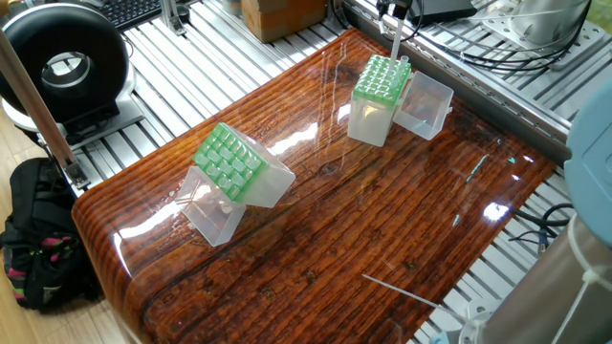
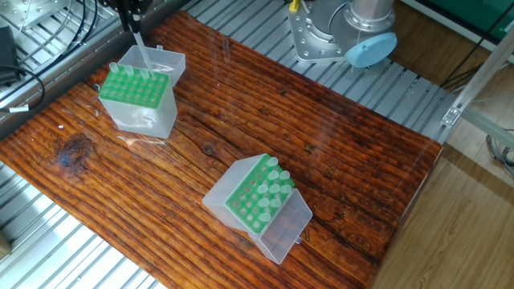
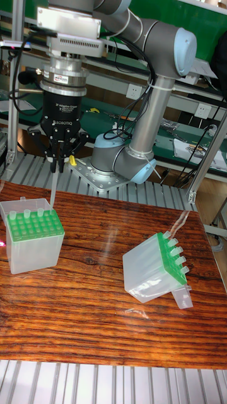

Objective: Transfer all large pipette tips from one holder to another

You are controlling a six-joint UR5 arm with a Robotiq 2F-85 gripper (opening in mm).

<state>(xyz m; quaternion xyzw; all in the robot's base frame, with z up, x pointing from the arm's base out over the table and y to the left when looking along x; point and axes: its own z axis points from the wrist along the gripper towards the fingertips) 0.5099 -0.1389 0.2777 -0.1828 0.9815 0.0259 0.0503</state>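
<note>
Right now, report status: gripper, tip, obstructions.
Gripper shut on one large pipette tip, above the upright holder. Tip's end at the rack top; seating unclear. Tilted holder still holds tips. Nothing in the way.

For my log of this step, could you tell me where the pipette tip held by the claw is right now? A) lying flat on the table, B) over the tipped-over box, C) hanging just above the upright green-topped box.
C: the claw grips a pipette tip hanging over the upright green-topped box.
</note>
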